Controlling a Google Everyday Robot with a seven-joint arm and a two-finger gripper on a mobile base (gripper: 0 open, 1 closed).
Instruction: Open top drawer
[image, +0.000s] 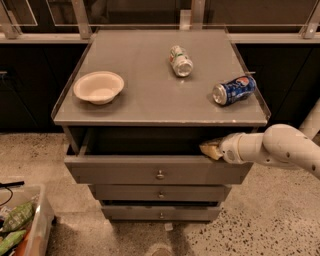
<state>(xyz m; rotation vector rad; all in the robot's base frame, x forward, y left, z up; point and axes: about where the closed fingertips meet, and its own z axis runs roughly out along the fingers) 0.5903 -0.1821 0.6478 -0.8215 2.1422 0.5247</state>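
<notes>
Gripper (210, 149) at top drawer (125, 171) right rim; grey cabinet top (145, 97), speckled floor (280, 220).

Smooth claw (208, 149) at matt metal top drawer (120, 172).

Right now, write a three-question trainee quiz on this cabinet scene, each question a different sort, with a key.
1. True or false: the top drawer is shut.
2. How many cans lie on the cabinet top?
3. The gripper is: A over the cabinet top; B at the right end of the top drawer's front edge; C at the left end of that edge.

Key: 1 false, it stands pulled out. 2 two, a silver can and a blue can. 3 B.
</notes>
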